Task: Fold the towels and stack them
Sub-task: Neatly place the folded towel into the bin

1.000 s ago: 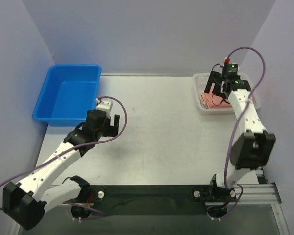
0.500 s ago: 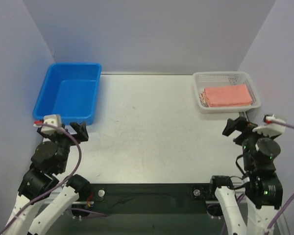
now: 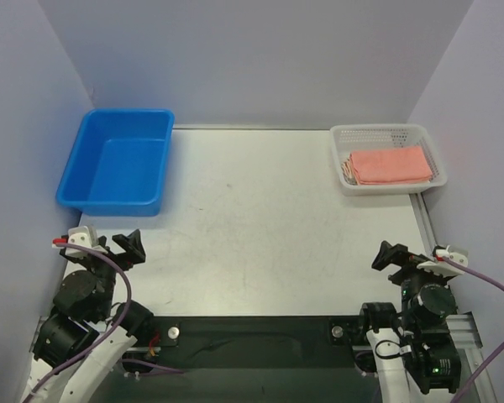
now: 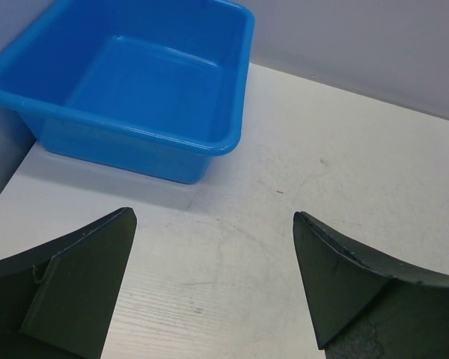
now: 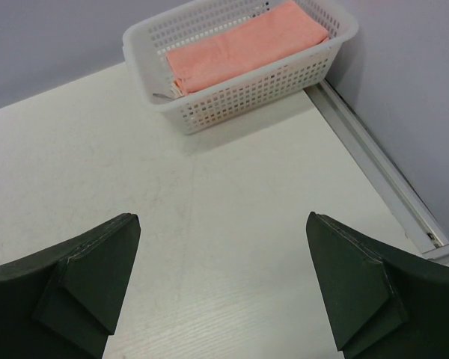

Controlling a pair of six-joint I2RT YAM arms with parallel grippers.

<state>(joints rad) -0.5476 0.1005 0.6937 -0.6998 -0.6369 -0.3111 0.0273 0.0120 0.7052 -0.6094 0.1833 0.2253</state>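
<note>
A folded salmon-pink towel lies on top of a stack in the white mesh basket at the back right; it also shows in the right wrist view. Edges of other cloths peek out under it at its left side. My left gripper is open and empty, pulled back near the front left of the table; its fingers frame bare tabletop. My right gripper is open and empty, pulled back near the front right, far from the basket.
An empty blue bin stands at the back left; it also shows in the left wrist view. A metal rail runs along the table's right edge. Purple walls close in the back and both sides.
Both arms have drawn back from the table to the near edge. A second ago the right gripper was at the basket and the left was near the bin. The towel stack now lies uncovered.
</note>
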